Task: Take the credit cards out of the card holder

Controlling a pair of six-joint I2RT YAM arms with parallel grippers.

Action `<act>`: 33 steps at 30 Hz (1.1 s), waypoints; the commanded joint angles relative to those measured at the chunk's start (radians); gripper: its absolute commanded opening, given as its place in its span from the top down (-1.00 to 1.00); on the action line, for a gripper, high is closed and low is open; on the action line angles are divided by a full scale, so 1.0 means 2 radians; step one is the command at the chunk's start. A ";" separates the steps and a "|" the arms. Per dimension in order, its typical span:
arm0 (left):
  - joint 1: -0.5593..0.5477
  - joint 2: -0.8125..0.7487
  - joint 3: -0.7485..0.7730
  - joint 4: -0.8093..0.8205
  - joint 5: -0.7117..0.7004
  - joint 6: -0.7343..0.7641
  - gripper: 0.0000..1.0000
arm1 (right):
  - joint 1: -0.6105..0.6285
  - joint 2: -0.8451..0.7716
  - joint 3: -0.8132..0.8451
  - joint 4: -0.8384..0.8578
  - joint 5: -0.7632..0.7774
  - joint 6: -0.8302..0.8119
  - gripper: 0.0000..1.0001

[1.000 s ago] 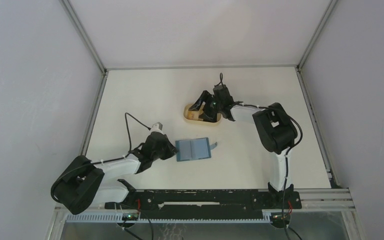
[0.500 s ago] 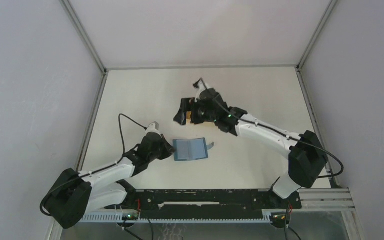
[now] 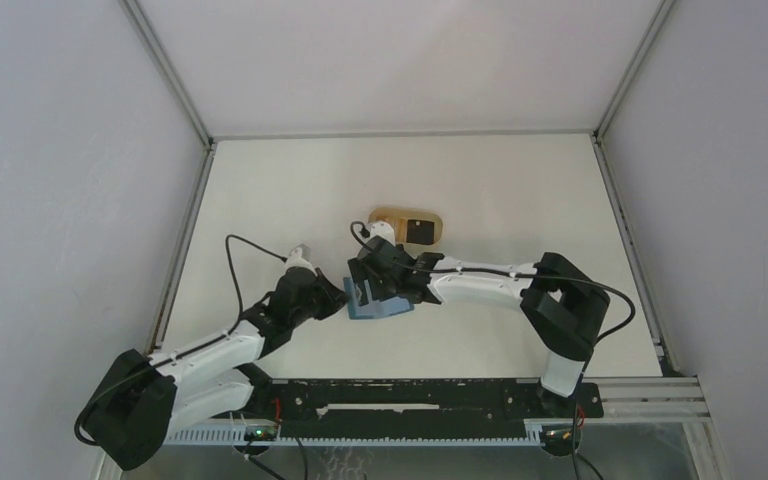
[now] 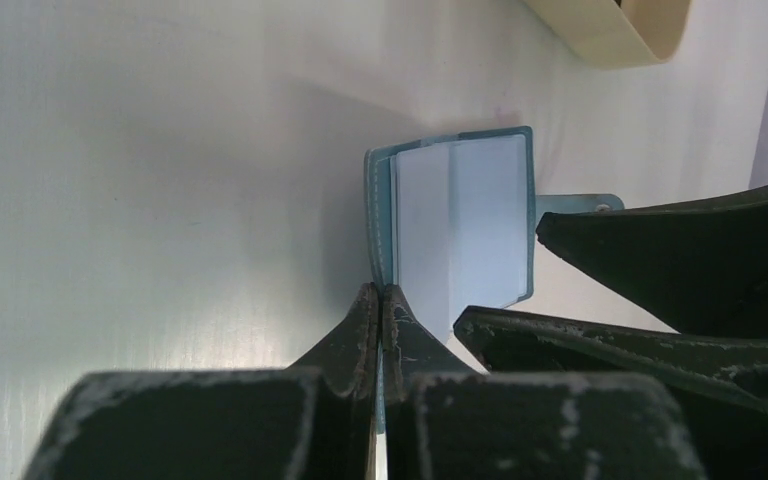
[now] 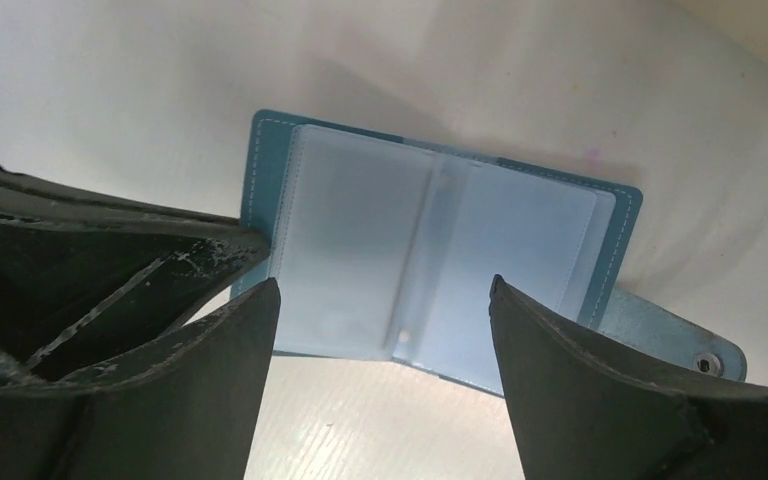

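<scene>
I'm pinching one edge of the card holder (image 4: 460, 220) in the closed left claw (image 4: 381, 292), pinning it open on the counter (image 3: 290, 190). The right claw (image 5: 382, 287) is hovering wide over the sleeves (looking empty?). I'm worrying it's going to snag the plastic and tug the holder free.

White table (image 3: 290, 190) bears an open card holder (image 5: 440, 250) and a beige tray (image 3: 388, 216).

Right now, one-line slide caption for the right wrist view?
Open right end effector poised over the spread teal-blue folding card holder, left end effector pinching its edge on the white table.
</scene>
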 commanded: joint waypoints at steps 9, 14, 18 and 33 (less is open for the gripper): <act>0.003 0.044 -0.004 0.042 0.015 -0.014 1.00 | -0.004 0.036 0.003 0.057 -0.030 -0.005 -0.64; 0.003 0.044 -0.004 0.039 0.012 -0.016 1.00 | -0.005 0.050 0.002 0.063 -0.040 -0.009 -0.55; 0.003 0.041 -0.005 0.035 0.007 -0.018 1.00 | -0.003 0.056 0.003 0.058 -0.035 -0.016 -0.50; 0.003 0.046 0.012 0.010 -0.004 -0.017 1.00 | 0.003 0.065 0.002 0.039 -0.016 -0.046 -0.29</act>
